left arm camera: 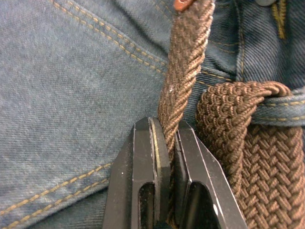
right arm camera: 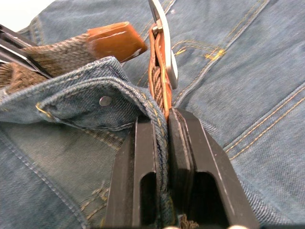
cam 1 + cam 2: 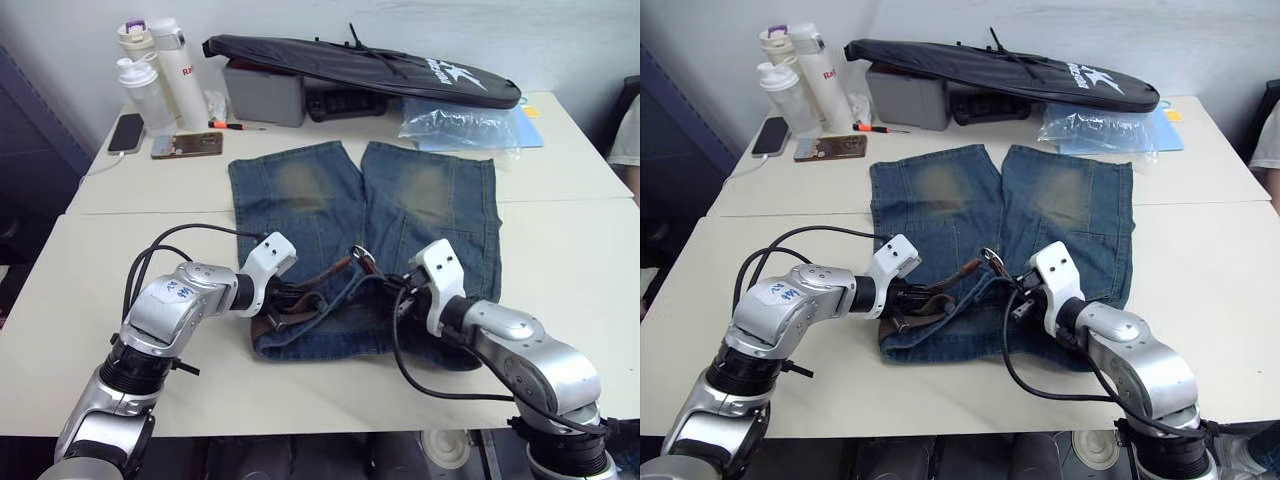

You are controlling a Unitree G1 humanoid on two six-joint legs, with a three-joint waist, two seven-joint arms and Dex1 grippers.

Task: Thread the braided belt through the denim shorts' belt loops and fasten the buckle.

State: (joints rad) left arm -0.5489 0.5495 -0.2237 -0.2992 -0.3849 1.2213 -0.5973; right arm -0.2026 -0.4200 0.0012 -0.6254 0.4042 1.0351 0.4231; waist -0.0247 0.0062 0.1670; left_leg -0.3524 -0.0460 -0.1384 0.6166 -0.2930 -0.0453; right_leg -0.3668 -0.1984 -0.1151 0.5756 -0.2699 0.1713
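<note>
Braided belt (image 1: 183, 71) spans waistband — crosswise.

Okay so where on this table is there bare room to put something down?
Bare tabletop lies right of the denim shorts, and more on their left, in front of the phones. The back edge is crowded: bottles, a black bag, a plastic pouch. Both grippers work the braided belt at the waistband.

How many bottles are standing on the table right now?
3, clustered at the table's far left corner behind the phone: a clear bottle in front, a tall white bottle beside it, and a purple-lidded cup-like bottle behind. More may be hidden.
</note>
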